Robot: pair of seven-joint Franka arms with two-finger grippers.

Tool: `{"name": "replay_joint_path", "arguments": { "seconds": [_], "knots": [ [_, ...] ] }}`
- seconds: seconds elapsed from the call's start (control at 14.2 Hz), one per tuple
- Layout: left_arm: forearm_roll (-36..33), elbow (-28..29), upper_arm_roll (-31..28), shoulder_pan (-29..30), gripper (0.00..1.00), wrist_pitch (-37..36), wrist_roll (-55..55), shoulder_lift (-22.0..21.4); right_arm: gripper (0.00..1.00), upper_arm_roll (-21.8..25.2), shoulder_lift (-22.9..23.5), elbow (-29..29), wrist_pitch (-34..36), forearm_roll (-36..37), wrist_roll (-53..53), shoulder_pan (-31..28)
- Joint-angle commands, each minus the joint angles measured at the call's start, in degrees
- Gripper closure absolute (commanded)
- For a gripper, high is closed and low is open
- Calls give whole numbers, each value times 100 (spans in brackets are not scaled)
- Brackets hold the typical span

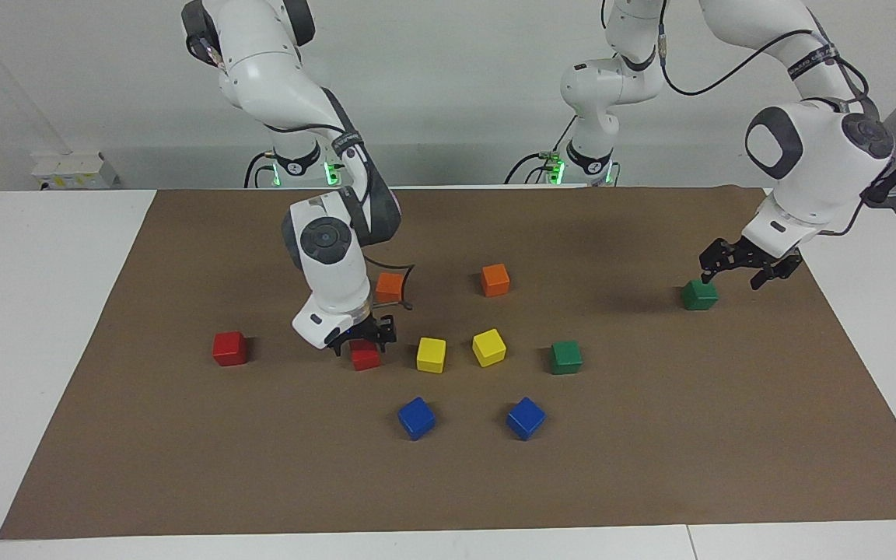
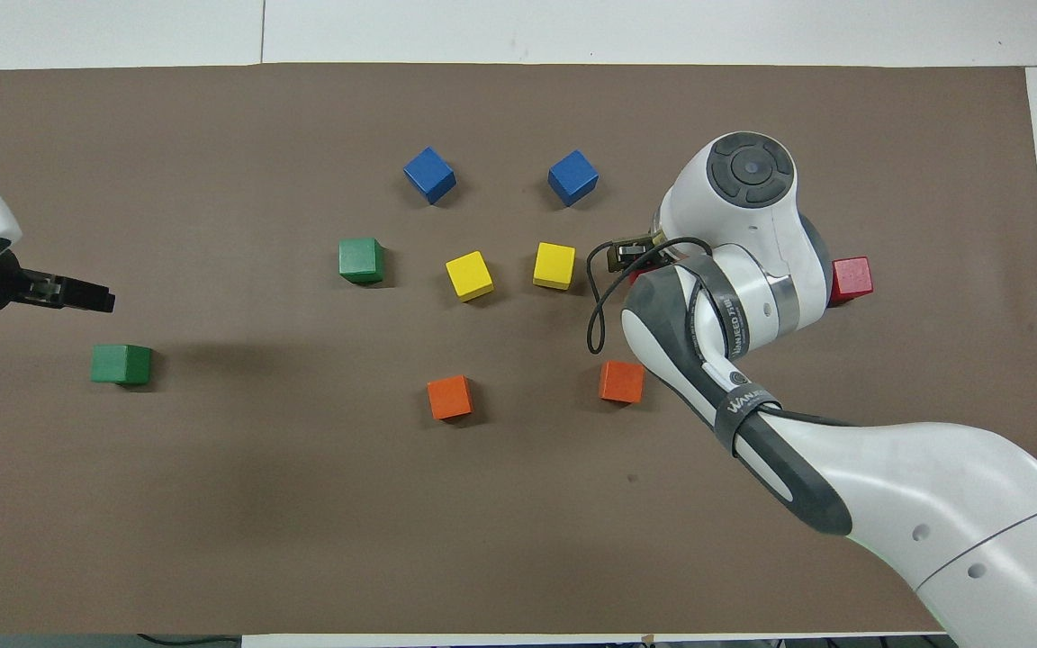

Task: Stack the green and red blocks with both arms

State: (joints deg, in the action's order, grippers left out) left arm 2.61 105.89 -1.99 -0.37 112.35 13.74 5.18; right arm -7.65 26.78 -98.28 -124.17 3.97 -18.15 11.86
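Two red blocks and two green blocks lie on the brown mat. My right gripper is down on one red block, beside a yellow block; in the overhead view the arm hides all but a sliver of it. The other red block lies toward the right arm's end. My left gripper is open and empty, high above the mat near one green block at the left arm's end. The second green block sits beside the yellow blocks.
Two yellow blocks stand mid-mat, two blue blocks farther from the robots, and two orange blocks nearer to them. The brown mat covers the white table.
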Motion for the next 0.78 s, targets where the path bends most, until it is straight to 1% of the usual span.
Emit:
{"name": "replay_joint_path", "arguments": {
  "seconds": [0.0, 0.07, 0.14, 0.28, 0.42, 0.49, 0.57, 0.71],
  "knots": [
    [90, -516, -65, -892, 0, -39, -1228, 449, 92, -8, -50, -42, 76, 95, -128, -8],
    [90, -525, -65, -1191, 0, 145, -1590, 527, 100, -8, -94, -16, 225, 104, -102, -34],
    [90, -516, -65, -1464, 0, 269, -1881, 598, 100, 0, -155, 46, 462, 113, 38, -78],
    [99, -569, -56, -1843, 0, 497, -2295, 817, 100, 9, -506, 73, 998, 104, 468, -297],
    [81, -604, -65, -2142, 0, 691, -2490, 1046, 100, 9, -1023, -24, 1429, 95, 636, -587],
    [73, -604, -73, -2178, 0, 779, -2499, 1160, 100, 9, -1226, -33, 1666, 95, 820, -718],
    [55, -613, -65, -2196, 0, 875, -2499, 1300, 100, 9, -1402, -33, 1877, 95, 1083, -920],
    [64, -613, -73, -2432, 0, 1095, -2508, 1634, 100, 9, -1561, -50, 2159, 8, 1662, -1473]
  ]
}}
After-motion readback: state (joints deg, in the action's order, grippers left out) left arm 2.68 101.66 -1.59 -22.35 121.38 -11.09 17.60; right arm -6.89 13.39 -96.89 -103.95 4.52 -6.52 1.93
